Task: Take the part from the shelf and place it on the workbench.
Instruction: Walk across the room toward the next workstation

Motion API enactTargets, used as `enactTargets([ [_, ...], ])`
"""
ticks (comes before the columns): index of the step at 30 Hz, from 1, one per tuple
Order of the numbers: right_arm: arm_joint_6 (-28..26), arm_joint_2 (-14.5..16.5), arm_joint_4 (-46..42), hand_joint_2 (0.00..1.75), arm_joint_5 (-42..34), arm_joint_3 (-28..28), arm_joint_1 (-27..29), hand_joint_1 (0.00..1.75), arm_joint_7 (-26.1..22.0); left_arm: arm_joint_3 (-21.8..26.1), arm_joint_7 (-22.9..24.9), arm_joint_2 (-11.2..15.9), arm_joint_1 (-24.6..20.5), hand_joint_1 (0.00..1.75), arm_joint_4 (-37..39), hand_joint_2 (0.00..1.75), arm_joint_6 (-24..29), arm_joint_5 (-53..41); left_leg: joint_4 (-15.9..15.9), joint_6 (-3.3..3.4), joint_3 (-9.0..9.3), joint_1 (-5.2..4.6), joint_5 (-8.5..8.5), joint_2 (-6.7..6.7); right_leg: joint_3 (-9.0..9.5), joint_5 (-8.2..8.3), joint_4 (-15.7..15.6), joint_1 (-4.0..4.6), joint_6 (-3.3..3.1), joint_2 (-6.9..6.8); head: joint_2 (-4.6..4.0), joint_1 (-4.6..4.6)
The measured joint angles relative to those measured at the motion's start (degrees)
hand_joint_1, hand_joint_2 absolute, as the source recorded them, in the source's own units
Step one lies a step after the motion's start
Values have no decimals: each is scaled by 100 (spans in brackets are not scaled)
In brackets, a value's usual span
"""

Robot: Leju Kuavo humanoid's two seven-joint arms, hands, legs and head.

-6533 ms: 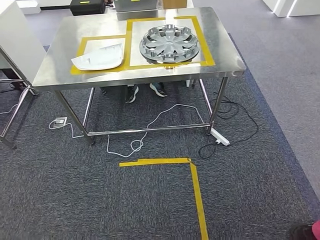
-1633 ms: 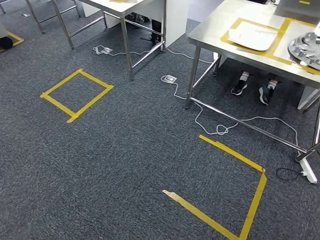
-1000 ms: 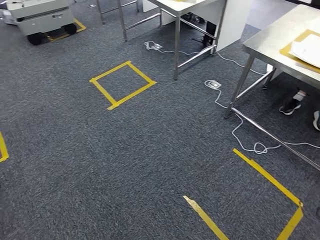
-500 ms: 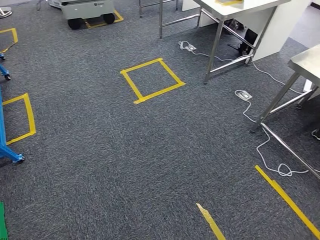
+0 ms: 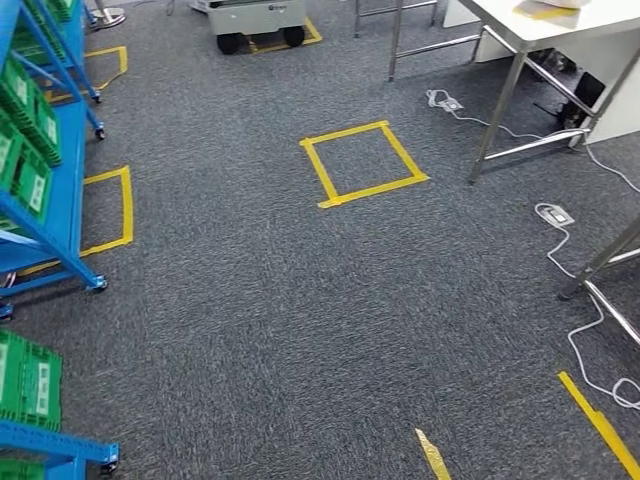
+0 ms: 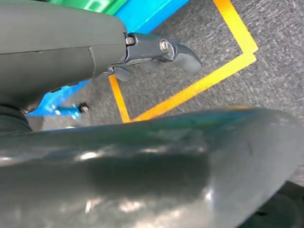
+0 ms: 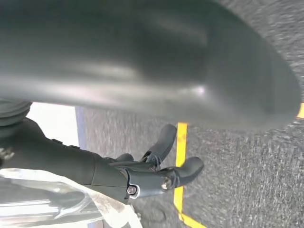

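A blue shelf (image 5: pixel 45 190) stands at the left of the head view, its green bins (image 5: pixel 26 150) on the tiers; any part in them is too small to tell. The left hand (image 6: pixel 157 50) and right hand (image 7: pixel 157 173) hang over grey carpet (image 5: pixel 302 300) — fingers loose, apart (grasping nothing) — near yellow tape squares (image 5: pixel 364 163).

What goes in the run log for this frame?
phase: nearing shelf | blue shelf: green bins | left hand: holds nothing | right hand: holds nothing | workbench: off right
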Motion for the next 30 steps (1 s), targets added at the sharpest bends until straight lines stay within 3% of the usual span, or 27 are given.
enactTargets([
  [1, 46, 10, -8, 0, 59, -90, -5, 0, -9, -22, 25, 18, -3, 0, 16, 0, 10, 39, 272, -3, -130, 3, -76, 24, -2, -22, 1, 16, -14, -103, 0, 2],
  [2, 60, 26, -19, 0, 61, -144, -6, 0, 34, -38, 59, 31, 16, 0, 20, 0, 15, 84, 354, 1, -165, 4, -45, 34, 2, -44, 1, 31, -22, -192, 0, 0],
  [4, -18, 69, -65, 0, -146, -106, 27, 0, 277, -58, 130, 61, 68, 0, 20, 0, 23, 175, -142, 43, 94, -9, 295, 97, 57, -92, 1, 56, -20, -346, 0, -2],
  [6, -108, 108, -136, 0, -428, 99, 123, 0, 554, -75, 165, 97, 90, 0, 19, 0, 32, 241, -895, 113, 481, -55, 591, 324, 120, -145, 6, 86, 14, -483, 0, -1],
  [8, -137, 136, -192, 0, -571, 307, 199, 0, 696, -94, 181, 124, 103, 0, 19, 0, 37, 279, -1205, 163, 623, -100, 646, 451, 155, -185, 14, 108, 62, -609, 0, 8],
  [10, -134, 155, -239, 0, -604, 454, 214, 0, 739, -102, 194, 137, 145, 0, 19, 0, 37, 302, -1251, 199, 618, -100, 666, 356, 206, -211, 9, 104, 110, -677, 0, 11],
  [11, -133, 161, -263, 0, -605, 509, 214, 0, 738, -102, 200, 141, 167, 0, 19, 0, 36, 313, -1290, 223, 629, -86, 689, 304, 213, -252, 41, 94, 136, -589, 0, 15],
  [13, -139, 164, -288, 0, -591, 580, 221, 0, 698, -102, 199, 156, 171, 0, 19, 0, 36, 329, -1362, 268, 656, -50, 737, 199, 59, -490, 405, 74, 182, -242, 0, 35],
  [14, -149, 164, -282, 0, -576, 595, 223, 0, 664, -103, 193, 162, 161, 0, 19, 0, 36, 339, -1367, 278, 652, -49, 743, 143, -123, -661, 770, 64, 196, -68, 0, 45],
  [16, -182, 164, -254, 0, -538, 608, 225, 0, 591, -103, 171, 173, 147, 0, 19, 0, 36, 353, -1364, 284, 647, -48, 743, 1, -533, -898, 1514, 44, 222, 57, 0, 46],
  [17, -207, 164, -238, 0, -516, 613, 222, 0, 554, -103, 158, 177, 147, 0, 19, 0, 36, 356, -1362, 281, 656, -47, 738, -77, -654, -863, 1670, 33, 235, 70, 0, 43],
  [18, -232, 164, -224, 0, -498, 614, 217, 0, 522, -103, 147, 180, 148, 0, 19, 0, 35, 356, -1359, 273, 669, -43, 731, -158, -666, -712, 1591, 20, 247, 80, 0, 44],
  [19, -255, 164, -212, 0, -481, 615, 211, 0, 495, -102, 138, 181, 148, 0, 19, 0, 31, 356, -1354, 258, 688, -37, 720, -240, -571, -477, 1301, 1, 260, 114, 0, 44],
  [21, -288, 164, -182, 0, -452, 619, 202, 0, 450, -102, 127, 183, 143, 0, 19, 0, 23, 356, -1320, 201, 707, -28, 683, -402, -265, -108, 539, -55, 282, 382, 0, 47],
  [23, -309, 164, -143, 0, -422, 625, 196, 0, 412, -100, 117, 186, 136, 0, 19, 0, 18, 355, -1289, 128, 671, -24, 668, -553, -98, -42, 165, -75, 257, 587, 1, 44],
  [25, -325, 162, -119, 0, -382, 625, 176, 0, 381, -92, 107, 186, 140, 0, 19, 0, 9, 350, -1288, 62, 628, -4, 687, -684, -61, -55, 145, -55, 176, 495, 1, 40],
  [26, -336, 160, -113, 0, -362, 623, 161, 0, 363, -85, 103, 184, 147, 0, 20, 0, 2, 339, -1260, 36, 608, 3, 670, -635, -42, -44, 135, -48, 134, 422, 0, 39],
  [27, -352, 158, -103, 0, -348, 622, 151, 0, 345, -76, 100, 182, 148, 0, 20, 0, -9, 325, -1151, 14, 554, 2, 598, -503, -28, -32, 121, -45, 95, 339, 0, 20],
  [29, -391, 155, -63, 0, -333, 623, 143, 0, 308, -56, 89, 179, 127, 0, 21, 0, -32, 283, -581, -16, 278, -10, 274, -129, -29, -28, 105, -25, 39, 148, 0, -13],
  [30, -413, 155, -37, 0, -329, 625, 143, 0, 298, -49, 83, 179, 112, 0, 21, 0, -43, 264, -170, -26, 79, -11, 83, -22, -44, -39, 106, -7, 19, 45, 0, -26],
])
